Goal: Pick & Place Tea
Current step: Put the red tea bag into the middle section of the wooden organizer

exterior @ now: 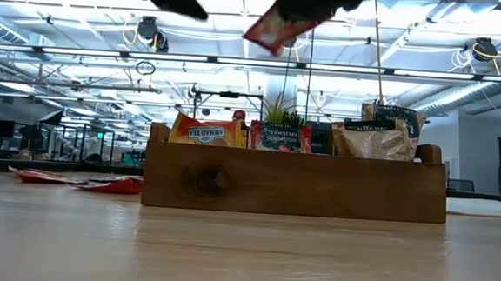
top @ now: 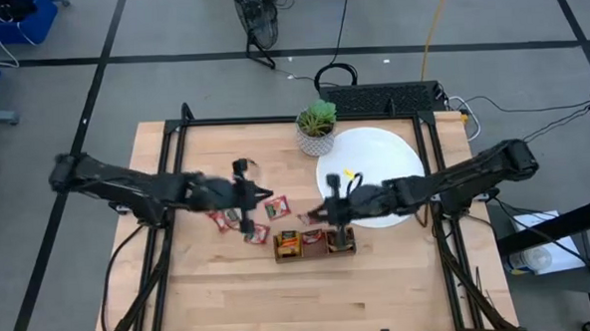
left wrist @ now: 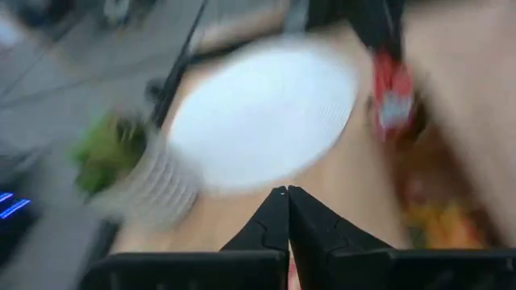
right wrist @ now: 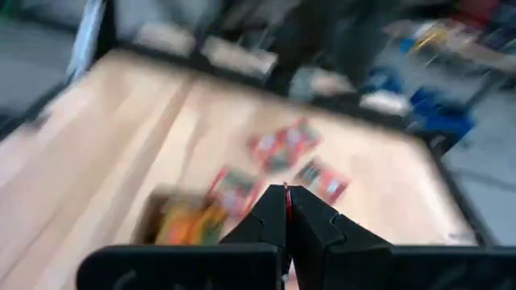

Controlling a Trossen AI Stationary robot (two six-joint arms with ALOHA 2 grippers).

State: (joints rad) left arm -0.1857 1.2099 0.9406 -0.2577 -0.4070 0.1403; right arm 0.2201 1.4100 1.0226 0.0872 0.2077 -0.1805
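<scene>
My right gripper hangs over the wooden tray, shut on a red tea sachet. The tray holds upright sachets in its compartments. My left gripper is shut, with nothing seen between its fingers, above loose red sachets that lie flat on the table. Nothing lies on the white disc. My right gripper pinches the red sachet between its two fingers at the sachet's upper end; a thin red edge shows between the fingertips. The sachet hangs tilted below the fingers, lifted clear above the tray.
A small potted plant stands at the far side, touching the disc's left rim. Black frame bars run along the table's far edge and sides. Bare wood lies between the tray and the near edge.
</scene>
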